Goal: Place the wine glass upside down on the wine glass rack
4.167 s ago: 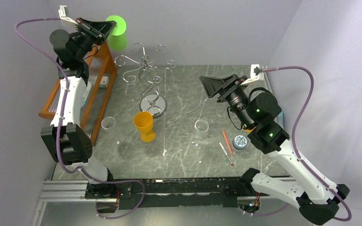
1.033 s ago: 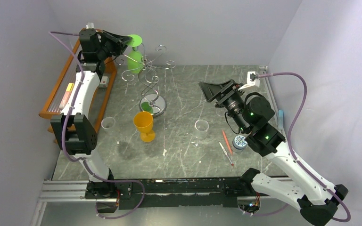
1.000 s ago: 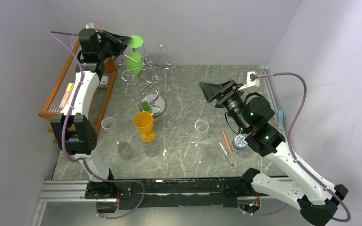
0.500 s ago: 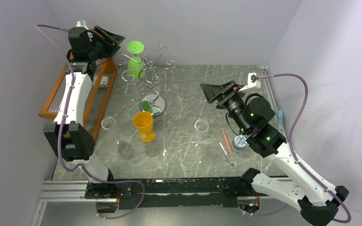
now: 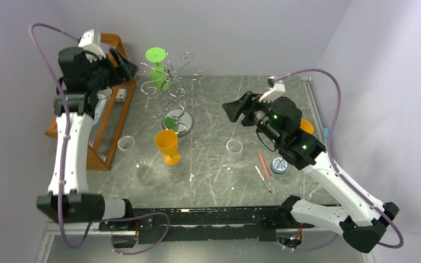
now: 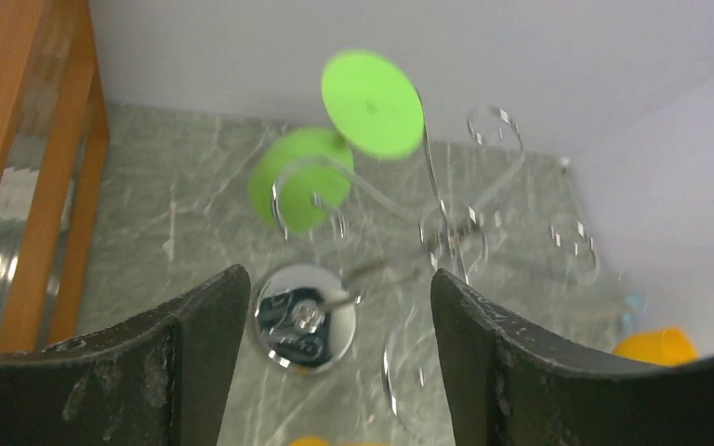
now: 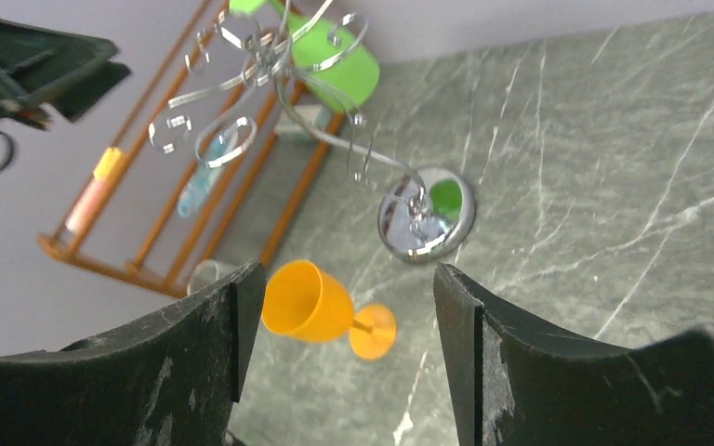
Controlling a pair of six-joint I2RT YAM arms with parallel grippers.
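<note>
A green wine glass (image 5: 157, 67) hangs upside down from a curled hook arm of the silver wine glass rack (image 5: 174, 102), foot uppermost. My left gripper (image 5: 127, 66) stands open just left of it, touching nothing. The left wrist view shows the green glass (image 6: 372, 102) ahead of the left gripper (image 6: 337, 283), with the rack's mirrored base (image 6: 302, 316) below. An orange wine glass (image 5: 167, 147) stands upright on the table in front of the rack. My right gripper (image 5: 234, 109) hovers open over mid-table, and its wrist view looks past the right gripper (image 7: 346, 279) at the orange glass (image 7: 321, 302).
An orange wooden slatted rack (image 5: 96, 160) lines the left edge. Two clear tumblers (image 5: 125, 143) (image 5: 233, 147) stand on the marble. Pens (image 5: 263, 164) and a small round tin (image 5: 278, 164) lie near the right arm. Another orange cup (image 5: 306, 126) sits behind that arm.
My left gripper opened, released the green glass and drew back to the left; the glass stays hanging on the rack. The right arm moved lower over the table.
</note>
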